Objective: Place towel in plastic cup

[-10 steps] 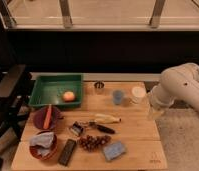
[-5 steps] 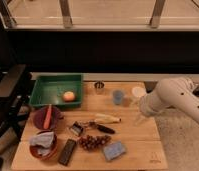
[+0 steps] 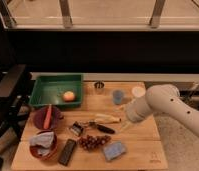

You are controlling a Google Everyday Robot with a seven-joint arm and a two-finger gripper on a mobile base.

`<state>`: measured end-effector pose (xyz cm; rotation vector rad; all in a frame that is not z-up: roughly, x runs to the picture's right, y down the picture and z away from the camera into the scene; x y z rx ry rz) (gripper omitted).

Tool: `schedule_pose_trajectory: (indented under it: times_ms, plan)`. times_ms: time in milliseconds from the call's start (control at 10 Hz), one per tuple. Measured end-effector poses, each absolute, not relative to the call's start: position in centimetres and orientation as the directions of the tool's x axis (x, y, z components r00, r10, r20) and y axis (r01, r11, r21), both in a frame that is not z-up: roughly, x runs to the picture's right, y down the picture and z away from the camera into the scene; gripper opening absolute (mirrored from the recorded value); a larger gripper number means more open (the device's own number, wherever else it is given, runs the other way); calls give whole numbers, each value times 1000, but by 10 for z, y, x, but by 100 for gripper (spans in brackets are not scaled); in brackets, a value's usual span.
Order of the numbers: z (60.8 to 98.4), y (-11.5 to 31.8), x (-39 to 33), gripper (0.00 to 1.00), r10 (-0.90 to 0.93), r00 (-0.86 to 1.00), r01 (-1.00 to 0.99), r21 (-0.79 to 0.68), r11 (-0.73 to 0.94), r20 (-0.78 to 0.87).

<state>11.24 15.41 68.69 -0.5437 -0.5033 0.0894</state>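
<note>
Across the top of the frame runs a bright pane (image 3: 108,10) split by grey posts (image 3: 66,12), with a dark wall (image 3: 108,50) below. A wooden table (image 3: 143,152) fills the lower middle, with a black chair (image 3: 10,90) at left and speckled floor (image 3: 185,150) at lower right. My gripper (image 3: 124,116) hangs over the table, right of centre.

Robot lab: arm (image 3: 169,106) over prop-strewn wooden table (image 3: 143,136).

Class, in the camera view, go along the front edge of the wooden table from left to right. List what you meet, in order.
towel in the reddish-brown bowl → black rectangular object → grapes → blue sponge. The gripper, open, hangs farther back, behind the sponge, so it is left out.
</note>
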Motion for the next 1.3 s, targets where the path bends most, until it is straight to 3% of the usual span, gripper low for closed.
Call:
schedule_pose_trajectory:
  times_ms: [700, 1300]
  plan:
    - [688, 165, 104, 65, 215, 863, 63, -520, 852, 457]
    - [702, 215, 16, 65, 294, 756, 113, -559, 821, 585]
